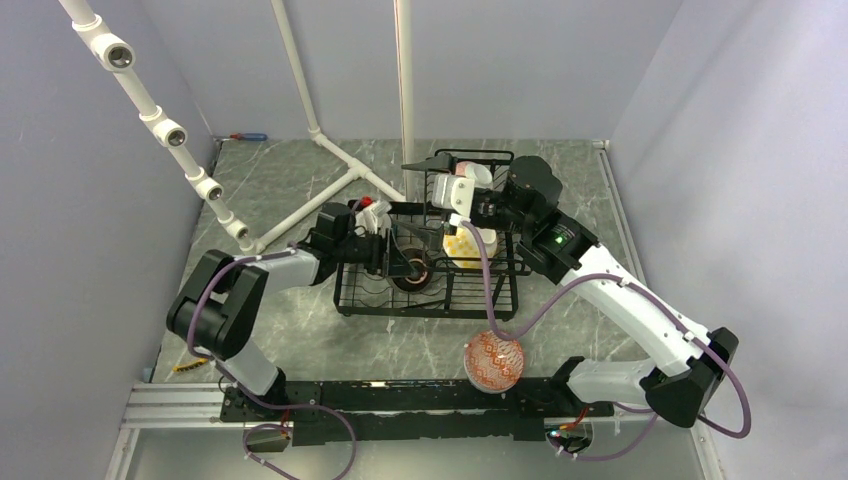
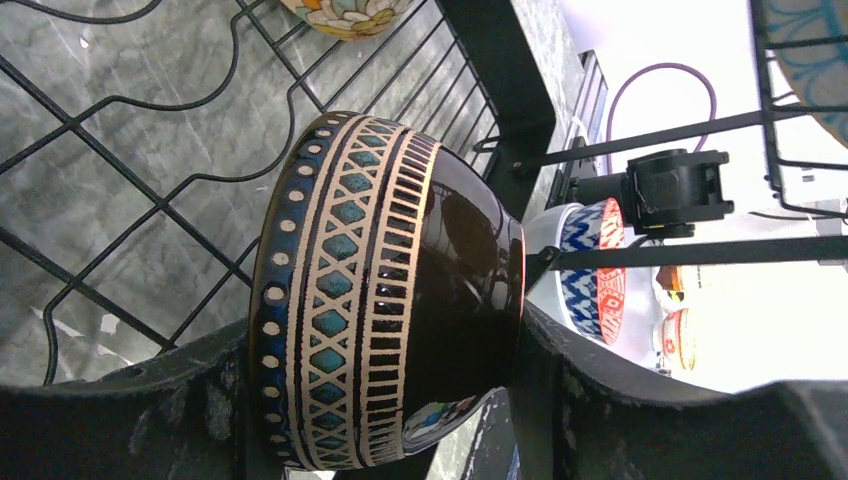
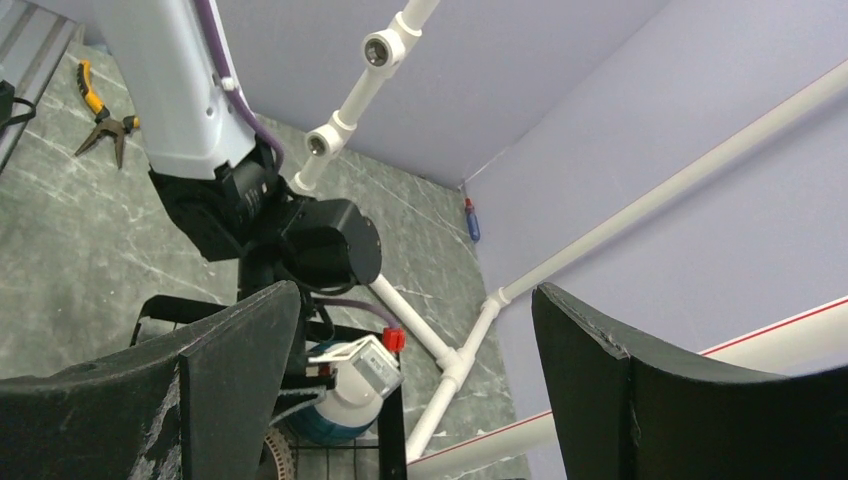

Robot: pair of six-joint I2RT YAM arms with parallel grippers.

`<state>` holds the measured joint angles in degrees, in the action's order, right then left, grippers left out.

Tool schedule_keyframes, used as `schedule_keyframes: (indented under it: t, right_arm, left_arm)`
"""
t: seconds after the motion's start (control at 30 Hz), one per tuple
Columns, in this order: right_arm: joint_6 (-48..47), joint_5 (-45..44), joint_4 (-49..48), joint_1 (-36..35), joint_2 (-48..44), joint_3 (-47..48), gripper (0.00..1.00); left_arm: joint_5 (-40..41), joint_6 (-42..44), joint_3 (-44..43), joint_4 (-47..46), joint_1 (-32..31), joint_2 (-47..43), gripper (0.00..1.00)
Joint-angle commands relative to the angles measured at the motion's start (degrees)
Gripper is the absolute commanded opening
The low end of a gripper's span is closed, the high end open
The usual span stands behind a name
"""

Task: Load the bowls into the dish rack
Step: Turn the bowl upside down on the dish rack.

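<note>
Left gripper [image 1: 404, 262] [image 2: 390, 330]: extends from the left over the lower tray of the dish rack [image 1: 425, 312], with its jaws a good way apart and clamped on one dark bowl [image 1: 413, 271] [image 2: 385, 290]. Dark bowl: banded in cream bars and teal diamonds, and upside down between the fingers [image 2: 140, 410]. Its axis runs from finger to finger. The wide dotted rim sits against the left-hand finger in the wrist view and the narrower dark foot against the other, with the tray wires directly beyond it. Yellow-dotted bowl [image 1: 468, 246]: in the tray, just to the right of the left gripper's tips; its tilt cannot be told. Right gripper [image 1: 432, 180] [image 3: 415, 300]: held over the rack's raised basket, with its fingers spread wide and nothing between them. Red-patterned bowl [image 1: 493, 360]: on the table [image 1: 300, 340], on the near side of the rack and well apart from both grippers. Its round face is turned upward and its axis is vertical.
</note>
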<state>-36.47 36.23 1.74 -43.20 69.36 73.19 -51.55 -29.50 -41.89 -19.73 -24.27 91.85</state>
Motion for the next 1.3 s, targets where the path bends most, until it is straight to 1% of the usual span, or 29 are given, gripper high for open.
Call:
schedule_keyframes:
  t: [0.0,0.2,0.37,0.6,0.63,0.73,0.83,0.87,1.0,1.1,1.13,1.17,1.2,1.27]
  right_arm:
    - [-0.51,-0.28,-0.08,0.18,-1.86,-0.12,0.9]
    - [-0.57,-0.52,0.2,0.22,-2.3,-0.41,0.9]
    - [-0.95,-0.54,0.92,0.22,-2.09,-0.17,0.9]
    - [-1.22,-1.12,0.98,0.22,-2.48,-0.55,0.91]
    - [-1.29,-1.15,0.99,0.22,-2.48,-0.54,0.9]
    - [-1.33,-1.2,1.0,0.22,-2.31,-0.58,0.91]
    - [-1.38,-1.25,0.94,0.2,-2.32,-0.5,0.91]
    - [-1.38,-1.18,0.98,0.22,-2.31,-0.51,0.91]
    - [-1.29,-1.08,0.99,0.22,-2.22,-0.42,0.9]
    - [-1.25,-0.82,0.84,0.18,-2.26,-0.49,0.91]
    - [-1.29,-0.76,0.81,0.16,-2.34,-0.5,0.91]
    - [-1.25,-0.73,0.81,0.19,-2.37,-0.51,0.9]
    - [-1.17,-0.72,0.88,0.22,-2.3,-0.5,0.91]
    - [-1.15,-0.79,0.9,0.22,-2.3,-0.5,0.9]
  left_arm:
    - [0.56,-3.09,-3.81,-5.02,-1.51,2.1,0.03]
    - [1.29,-3.07,-5.71,-4.72,-3.97,5.14,0.03]
    - [2.16,-0.3,-9.15,1.96,-6.53,8.33,0.03]
    - [6.75,5.38,-11.66,10.73,-7.74,8.4,0.03]
    - [7.61,6.29,-12.12,12.21,-7.97,8.43,0.05]
    - [9.97,8.5,-13.41,16.53,-8.52,8.61,0.2]
    - [12.2,10.04,-14.47,19.51,-8.98,8.45,0.41]
    - [12.9,10.52,-15.03,21.45,-9.1,8.37,0.46]
    - [15.17,12.57,-16.55,25.67,-9.5,7.98,0.62]
    - [16.62,13.78,-17.25,27.96,-9.63,7.61,0.67]
    - [16.98,14.15,-17.26,28.31,-9.65,7.42,0.7]
    - [17.29,14.41,-17.34,28.73,-9.65,7.14,0.88]
    - [17.42,14.59,-17.35,28.83,-9.65,6.96,0.94]
    - [17.43,14.58,-17.27,28.65,-9.66,6.32,0.95]
